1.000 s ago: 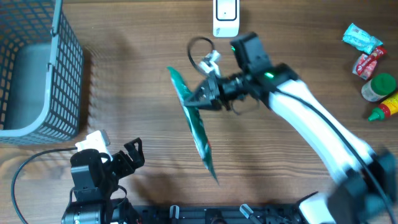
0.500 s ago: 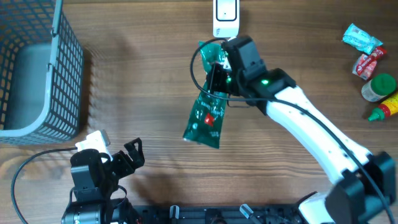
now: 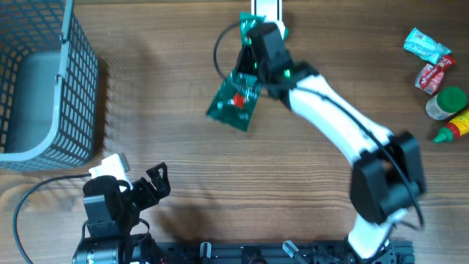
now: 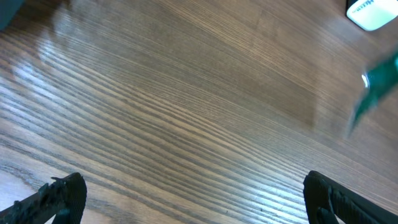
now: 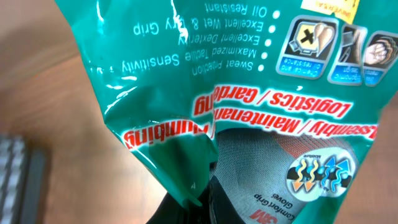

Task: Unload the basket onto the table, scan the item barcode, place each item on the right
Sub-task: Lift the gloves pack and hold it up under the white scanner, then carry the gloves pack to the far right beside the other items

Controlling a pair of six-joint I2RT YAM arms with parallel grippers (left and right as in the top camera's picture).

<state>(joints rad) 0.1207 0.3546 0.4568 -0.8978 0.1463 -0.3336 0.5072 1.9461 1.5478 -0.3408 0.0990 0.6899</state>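
A green glove packet (image 3: 234, 103) with red and white print hangs from my right gripper (image 3: 253, 53), which is shut on its middle. The packet's top reaches the white scanner (image 3: 267, 6) at the table's far edge, and the arm covers part of the scanner. In the right wrist view the packet (image 5: 249, 93) fills the frame, pinched between the dark fingertips (image 5: 208, 205) at the bottom. No barcode shows on the printed side. My left gripper (image 3: 154, 183) rests at the near left, open and holding nothing (image 4: 199, 199). Its view catches the scanner (image 4: 373, 12) and a blurred edge of the packet (image 4: 379, 87).
A grey wire basket (image 3: 44, 88) stands at the far left. At the right edge lie a teal packet (image 3: 427, 44), a red packet (image 3: 434, 73), a green-lidded jar (image 3: 448, 101) and a yellow bottle (image 3: 458, 126). A black cable loop (image 3: 220, 51) hangs beside the right gripper.
The right arm has carried the packet away from mid-table up to the scanner at the far edge. The packet turned from edge-on to flat, printed face up. The left arm stayed still.
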